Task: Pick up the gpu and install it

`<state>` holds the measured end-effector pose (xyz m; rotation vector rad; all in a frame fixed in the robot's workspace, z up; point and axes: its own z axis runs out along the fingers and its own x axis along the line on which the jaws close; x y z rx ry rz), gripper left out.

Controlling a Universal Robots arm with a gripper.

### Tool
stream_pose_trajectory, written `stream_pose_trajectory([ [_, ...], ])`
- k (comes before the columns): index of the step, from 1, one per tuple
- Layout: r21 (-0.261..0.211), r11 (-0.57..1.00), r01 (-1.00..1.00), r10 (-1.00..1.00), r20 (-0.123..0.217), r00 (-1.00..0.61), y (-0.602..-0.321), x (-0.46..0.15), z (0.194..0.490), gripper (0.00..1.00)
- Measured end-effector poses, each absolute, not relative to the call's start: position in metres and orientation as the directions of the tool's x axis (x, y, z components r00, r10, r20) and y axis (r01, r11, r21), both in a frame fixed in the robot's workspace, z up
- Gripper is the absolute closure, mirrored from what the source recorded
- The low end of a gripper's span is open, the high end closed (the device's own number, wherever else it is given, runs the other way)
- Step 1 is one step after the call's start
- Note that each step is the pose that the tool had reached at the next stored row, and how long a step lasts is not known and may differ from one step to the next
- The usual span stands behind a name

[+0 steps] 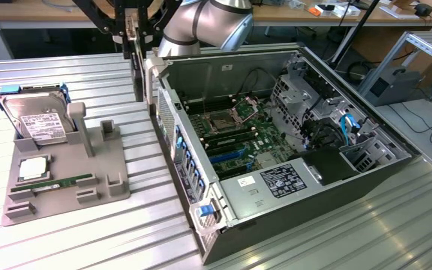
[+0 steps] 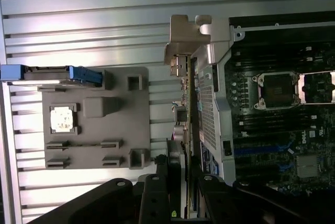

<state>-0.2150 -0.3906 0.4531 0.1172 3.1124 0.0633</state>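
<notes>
One end effector (image 1: 135, 31) had the gpu (image 1: 137, 76) clamped between its part-closed jaws. The thin card hung upright over the desk (image 1: 51, 67), just beside the open computer case's (image 1: 298, 228) rear wall, near the grey parts tray (image 1: 58, 209).

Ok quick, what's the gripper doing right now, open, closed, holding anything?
Gripper: closed on the graphics card, held on edge next to the computer case.
</notes>
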Motion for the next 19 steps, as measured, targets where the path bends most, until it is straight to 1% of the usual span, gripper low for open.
stream_pose_trajectory([
  [19,0.042,0.996,0.075,0.076,-0.025,-0.997,-0.391,-0.177,0.453,0.73],
])
